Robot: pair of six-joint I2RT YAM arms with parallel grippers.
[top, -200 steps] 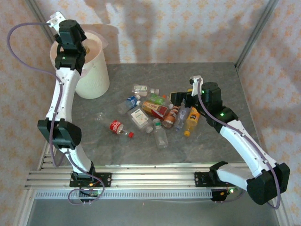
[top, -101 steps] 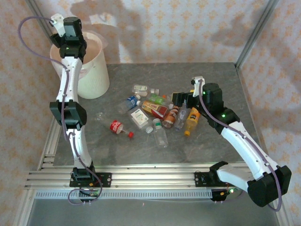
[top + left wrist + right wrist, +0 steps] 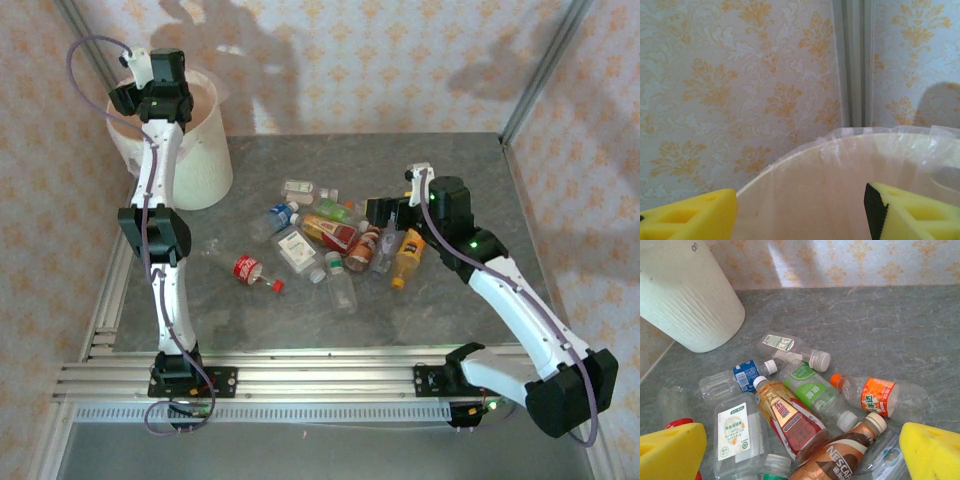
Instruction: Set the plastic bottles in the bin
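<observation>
Light is bright and even, its source high and on the near side: my arms (image 3: 500, 285) throw soft grey shadows onto the far wall (image 3: 400, 60) and the right wall (image 3: 590, 200), and the bin (image 3: 205, 150) shades the wall just to its right. The table (image 3: 280, 320) shows no hard glare. In the left wrist view the wallpaper is fairly sharp, my left fingers (image 3: 690, 215) are blurred, and the bin's liner (image 3: 865, 137) catches pale light. In the right wrist view a washed-out bright patch sits on the far wall. The plastic bottles (image 3: 790, 420) are crisp with small glints, the bin's side bows from lens distortion, and my right fingers (image 3: 935, 450) are soft.
</observation>
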